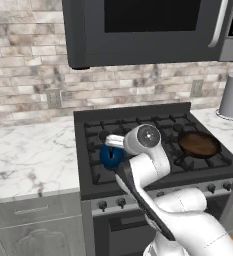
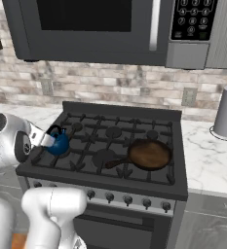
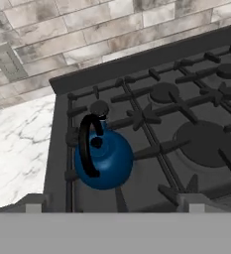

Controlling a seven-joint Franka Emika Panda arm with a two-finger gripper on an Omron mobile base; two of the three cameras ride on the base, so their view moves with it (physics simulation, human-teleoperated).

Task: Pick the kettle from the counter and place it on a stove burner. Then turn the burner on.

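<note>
Now, kettle (image 3: pixel 104 161): upright on the stove's front-left stove burner (image 3: pixel 118 171) grate.
Gripper (image 3: pixel 112 202): jaws spread wide, holding nothing.

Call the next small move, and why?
Probably pull the open gripper back and down toward the front-left knob. The kettle already sits free on the stove's front-left grate, apart from the fingertips, so only turning the burner on seems left.

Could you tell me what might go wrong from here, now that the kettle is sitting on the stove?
1. The kettle stands at the stove's front-left corner; a careless arm movement could knock it off the grate.
2. The open gripper must reach the front knobs; picking the wrong one could light the burner under the frying pan.
</note>
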